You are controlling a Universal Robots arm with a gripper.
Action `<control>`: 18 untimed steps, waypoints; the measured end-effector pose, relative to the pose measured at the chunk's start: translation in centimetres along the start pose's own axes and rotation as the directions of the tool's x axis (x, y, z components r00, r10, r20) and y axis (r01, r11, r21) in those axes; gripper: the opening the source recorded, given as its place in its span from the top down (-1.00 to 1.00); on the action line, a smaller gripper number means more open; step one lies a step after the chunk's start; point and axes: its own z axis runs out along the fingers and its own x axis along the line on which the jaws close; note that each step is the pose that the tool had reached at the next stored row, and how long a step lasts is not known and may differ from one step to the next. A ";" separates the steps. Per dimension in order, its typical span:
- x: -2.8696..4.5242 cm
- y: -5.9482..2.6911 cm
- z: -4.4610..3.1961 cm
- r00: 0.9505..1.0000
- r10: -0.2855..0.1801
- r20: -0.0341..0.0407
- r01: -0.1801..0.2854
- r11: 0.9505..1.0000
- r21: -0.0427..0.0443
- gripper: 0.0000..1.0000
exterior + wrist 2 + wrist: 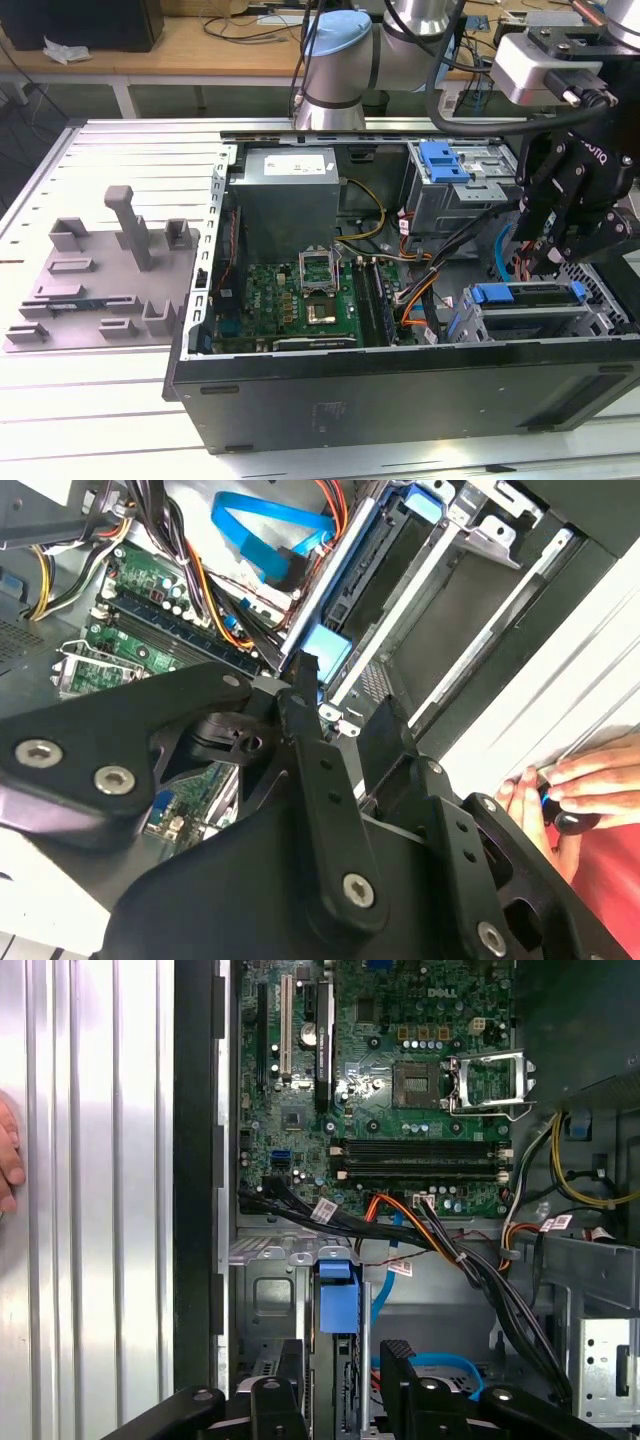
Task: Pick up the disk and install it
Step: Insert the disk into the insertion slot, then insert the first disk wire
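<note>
The disk sits edge-on in the drive bay at the exterior view's lower right of the open computer case. Its bright blue carrier end shows in the first wrist view. My gripper hangs just above that bay. In the first wrist view my gripper is open, with one black finger on either side of the blue carrier and not touching it. The second wrist view has the same blue tab just beyond my gripper.
A motherboard, power supply and orange, black and blue cables fill the case. A blue latch tops the metal drive cage. A grey fixture plate lies on the exterior view's left. A person's hand rests near the case.
</note>
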 end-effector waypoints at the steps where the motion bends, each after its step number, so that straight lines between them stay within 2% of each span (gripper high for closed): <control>1: 0.00 0.00 0.00 1.000 0.000 0.000 0.000 1.000 0.000 0.12; 14: -0.04 0.00 0.08 1.000 0.000 0.000 0.000 1.000 0.000 0.12; 18: -0.65 -0.01 0.06 1.000 0.002 -0.003 -0.002 1.000 0.000 0.12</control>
